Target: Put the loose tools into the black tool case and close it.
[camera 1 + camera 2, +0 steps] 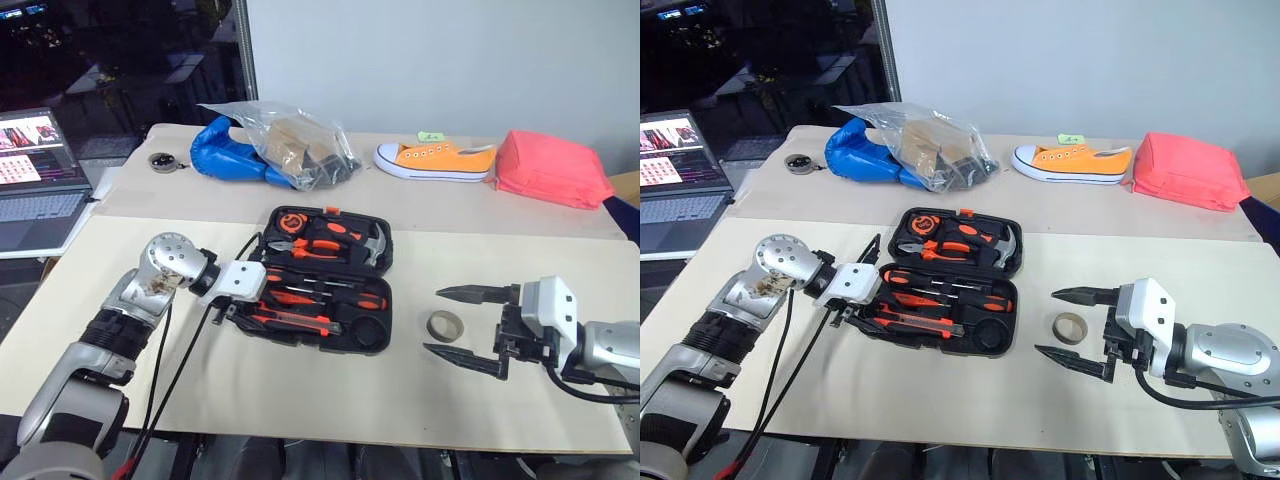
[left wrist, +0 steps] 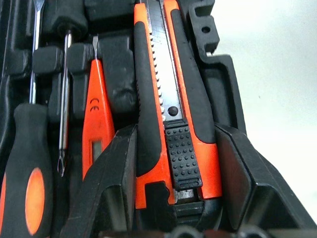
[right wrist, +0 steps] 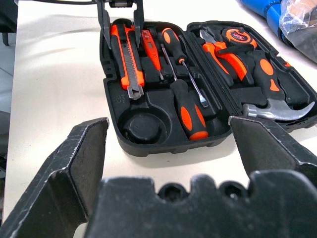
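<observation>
while 1 tape ring (image 1: 445, 325) lies loose, 2 long screwdrivers (image 3: 185, 96) sit cased.

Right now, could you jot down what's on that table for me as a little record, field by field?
case: black tool case lies open on the table
knife: utility knife lies in its recess, between the left tool's fingers
screwdrivers: two long screwdrivers and a small orange one already in the case
round recess: empty
tape ring: grey tape ring on the table, outside the case
right tool: open, the ring lying below its fingers
</observation>
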`<action>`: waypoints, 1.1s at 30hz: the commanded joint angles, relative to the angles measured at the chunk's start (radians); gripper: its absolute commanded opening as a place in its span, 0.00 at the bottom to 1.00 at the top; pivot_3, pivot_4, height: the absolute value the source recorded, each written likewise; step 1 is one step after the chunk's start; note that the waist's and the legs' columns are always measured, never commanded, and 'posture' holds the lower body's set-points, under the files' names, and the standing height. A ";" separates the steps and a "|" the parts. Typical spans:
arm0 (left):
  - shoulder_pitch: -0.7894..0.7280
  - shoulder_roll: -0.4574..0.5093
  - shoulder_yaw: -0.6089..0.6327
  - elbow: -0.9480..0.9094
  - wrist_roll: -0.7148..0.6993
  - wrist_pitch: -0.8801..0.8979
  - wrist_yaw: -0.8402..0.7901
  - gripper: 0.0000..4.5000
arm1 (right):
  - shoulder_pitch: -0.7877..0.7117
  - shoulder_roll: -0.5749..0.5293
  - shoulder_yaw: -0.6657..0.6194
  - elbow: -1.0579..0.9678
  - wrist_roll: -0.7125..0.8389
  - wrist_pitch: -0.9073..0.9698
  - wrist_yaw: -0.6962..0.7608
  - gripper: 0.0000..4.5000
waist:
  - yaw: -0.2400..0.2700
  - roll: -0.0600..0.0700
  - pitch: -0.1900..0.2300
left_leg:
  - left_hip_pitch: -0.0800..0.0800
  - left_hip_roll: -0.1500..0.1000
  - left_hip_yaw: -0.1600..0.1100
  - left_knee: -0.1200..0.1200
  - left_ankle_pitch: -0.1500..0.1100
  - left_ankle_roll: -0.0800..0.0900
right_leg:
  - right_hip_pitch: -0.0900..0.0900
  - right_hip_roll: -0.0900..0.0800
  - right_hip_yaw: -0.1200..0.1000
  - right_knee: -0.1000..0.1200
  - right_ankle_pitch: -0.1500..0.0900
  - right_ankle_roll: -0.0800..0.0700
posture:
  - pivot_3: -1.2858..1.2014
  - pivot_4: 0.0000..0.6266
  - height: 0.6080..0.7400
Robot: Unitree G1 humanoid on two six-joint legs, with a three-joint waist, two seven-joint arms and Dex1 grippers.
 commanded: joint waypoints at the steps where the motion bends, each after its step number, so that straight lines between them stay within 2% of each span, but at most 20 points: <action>1: 0.004 -0.002 -0.017 -0.013 0.023 0.002 -0.011 0.39 | -0.004 0.004 -0.010 -0.032 0.011 -0.007 -0.017 1.00 | 0.000 0.000 0.000 | 0.000 0.000 0.000 0.000 0.000 0.000 | 0.000 0.000 0.000 0.000 0.000 0.000 | 0.52 0.24 1.00; 3: 0.010 0.009 -0.021 -0.017 0.027 0.031 -0.025 0.39 | -0.006 0.002 -0.007 -0.034 0.012 -0.006 -0.021 1.00 | 0.000 0.000 0.000 | 0.000 0.000 0.000 0.000 0.000 0.000 | 0.000 0.000 0.000 0.000 0.000 0.000 | 0.52 0.24 1.00; 4: 0.012 0.013 -0.014 -0.022 0.028 0.043 -0.015 0.51 | -0.007 0.001 -0.006 -0.035 0.013 -0.005 -0.022 1.00 | 0.000 0.000 0.000 | 0.000 0.000 0.000 0.000 0.000 0.000 | 0.000 0.000 0.000 0.000 0.000 0.000 | 0.52 0.24 1.00; 10: 0.009 0.074 0.071 -0.076 -0.034 0.105 -0.018 0.95 | -0.010 -0.004 -0.004 -0.034 0.014 -0.003 -0.025 1.00 | -0.014 0.000 0.000 | 0.000 0.001 0.000 0.000 0.000 0.000 | 0.000 0.001 0.000 0.000 0.000 0.000 | 0.52 0.24 1.00; 14: 0.004 0.073 0.186 -0.165 -0.205 0.305 0.003 0.95 | -0.025 -0.001 0.011 -0.027 0.009 -0.001 -0.031 1.00 | -0.020 0.000 0.000 | 0.000 0.001 -0.001 0.000 0.000 0.000 | 0.000 0.001 0.000 0.001 0.000 0.000 | 0.52 0.24 1.00; 15: 0.010 0.054 0.209 -0.188 -0.236 0.357 0.039 0.83 | -0.031 0.001 0.017 -0.024 0.006 -0.002 -0.032 1.00 | -0.020 0.000 0.000 | 0.000 0.001 -0.001 0.000 0.000 0.000 | 0.000 0.000 0.000 0.001 0.000 0.000 | 0.52 0.24 1.00; 20: 0.112 -0.062 0.242 -0.355 -0.298 0.502 0.235 0.46 | -0.052 0.005 0.043 -0.010 0.000 -0.009 -0.037 1.00 | -0.018 0.001 -0.001 | 0.001 0.000 -0.001 0.002 0.000 0.000 | 0.002 0.000 0.000 0.001 0.000 0.001 | 0.52 0.24 1.00; 25: 0.239 -0.129 0.252 -0.429 -0.277 0.519 0.378 0.03 | -0.045 0.002 0.039 -0.007 0.000 -0.016 -0.033 1.00 | -0.024 0.002 -0.001 | 0.001 0.001 -0.002 0.002 0.000 0.000 | 0.002 0.001 0.000 0.002 0.000 0.001 | 0.52 0.24 1.00; 29: 0.318 -0.129 0.269 -0.408 -0.260 0.471 0.439 0.01 | -0.034 0.002 0.032 -0.009 -0.003 -0.019 -0.033 1.00 | -0.024 0.002 -0.001 | 0.003 0.001 -0.002 0.001 0.000 0.000 | 0.002 0.001 0.000 0.003 0.000 0.000 | 0.52 0.24 1.00; 33: 0.406 -0.073 0.228 -0.411 -0.212 0.398 0.407 0.01 | -0.018 0.003 0.029 -0.018 -0.003 -0.019 -0.037 1.00 | -0.024 0.002 -0.001 | 0.005 0.001 -0.001 0.001 0.000 0.000 | 0.003 0.000 0.001 0.002 0.000 0.000 | 0.52 0.24 1.00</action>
